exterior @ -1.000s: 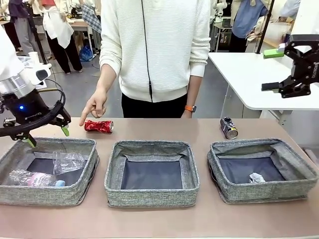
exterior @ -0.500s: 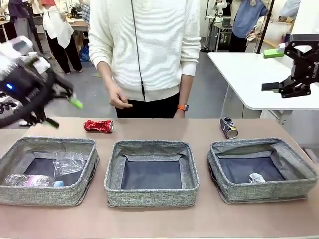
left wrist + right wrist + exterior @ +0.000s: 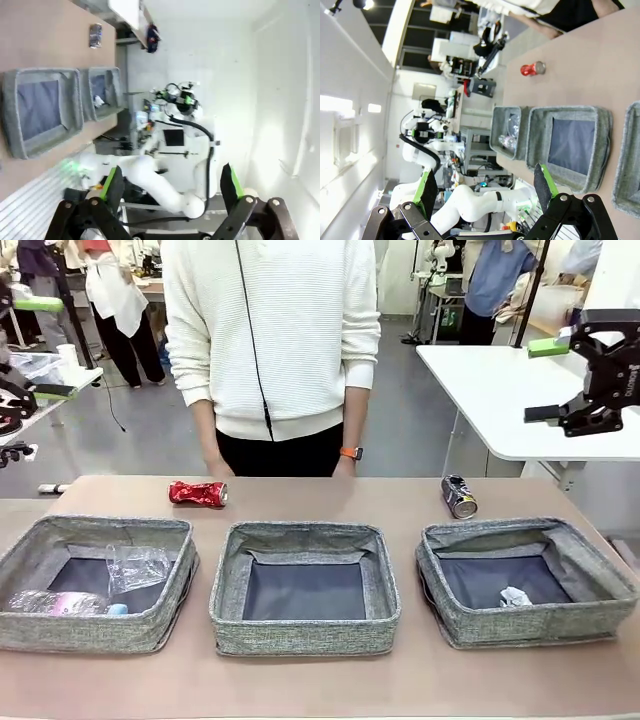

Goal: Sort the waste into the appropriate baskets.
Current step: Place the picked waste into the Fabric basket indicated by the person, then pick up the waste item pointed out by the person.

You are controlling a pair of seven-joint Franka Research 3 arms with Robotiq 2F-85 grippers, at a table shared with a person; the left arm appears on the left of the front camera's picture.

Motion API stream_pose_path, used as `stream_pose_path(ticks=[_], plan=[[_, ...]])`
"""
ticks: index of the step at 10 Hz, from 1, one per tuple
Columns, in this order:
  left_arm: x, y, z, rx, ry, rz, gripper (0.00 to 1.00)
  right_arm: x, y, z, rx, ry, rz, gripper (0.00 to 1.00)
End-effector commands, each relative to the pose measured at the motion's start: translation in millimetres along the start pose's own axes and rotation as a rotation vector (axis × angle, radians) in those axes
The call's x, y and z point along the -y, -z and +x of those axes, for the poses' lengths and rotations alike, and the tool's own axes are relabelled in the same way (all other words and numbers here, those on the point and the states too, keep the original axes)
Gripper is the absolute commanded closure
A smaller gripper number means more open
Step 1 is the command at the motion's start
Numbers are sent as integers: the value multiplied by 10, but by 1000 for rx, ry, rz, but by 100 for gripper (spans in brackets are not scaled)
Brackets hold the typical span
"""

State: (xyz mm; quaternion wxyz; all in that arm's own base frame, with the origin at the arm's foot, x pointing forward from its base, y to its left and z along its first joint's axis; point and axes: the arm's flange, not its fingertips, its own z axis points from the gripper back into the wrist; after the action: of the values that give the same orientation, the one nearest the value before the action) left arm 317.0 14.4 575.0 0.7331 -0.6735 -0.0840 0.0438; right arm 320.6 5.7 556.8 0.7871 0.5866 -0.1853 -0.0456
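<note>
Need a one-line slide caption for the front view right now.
Red can and dark can lie unsorted behind three baskets; left gripper and right gripper raised, open.

The left basket [image 3: 95,530], low, grey and woven, holds a clear plastic bottle [image 3: 65,602] with a pink label lying on its side and a crumpled clear plastic cup [image 3: 137,565]. The middle basket [image 3: 300,533] shows its dark flat bottom. The right basket [image 3: 520,530] holds a white paper ball [image 3: 515,597]. On the table [image 3: 400,680] beyond them lie a crushed red can [image 3: 198,493] and a dark can [image 3: 459,496].

Red can [image 3: 198,493] lies unobstructed beyond the baskets [image 3: 304,585].
</note>
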Motion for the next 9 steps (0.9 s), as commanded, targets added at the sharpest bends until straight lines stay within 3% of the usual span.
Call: stream_pose_path(ticks=[1, 2, 9], plan=[[-303, 151, 131, -89, -175, 114, 0, -32, 3, 4, -3, 19, -1, 0], [0, 0, 0, 0, 0, 0, 0, -32, 3, 4, -3, 19, -1, 0], [0, 0, 0, 0, 0, 0, 0, -32, 3, 4, -3, 19, -1, 0]])
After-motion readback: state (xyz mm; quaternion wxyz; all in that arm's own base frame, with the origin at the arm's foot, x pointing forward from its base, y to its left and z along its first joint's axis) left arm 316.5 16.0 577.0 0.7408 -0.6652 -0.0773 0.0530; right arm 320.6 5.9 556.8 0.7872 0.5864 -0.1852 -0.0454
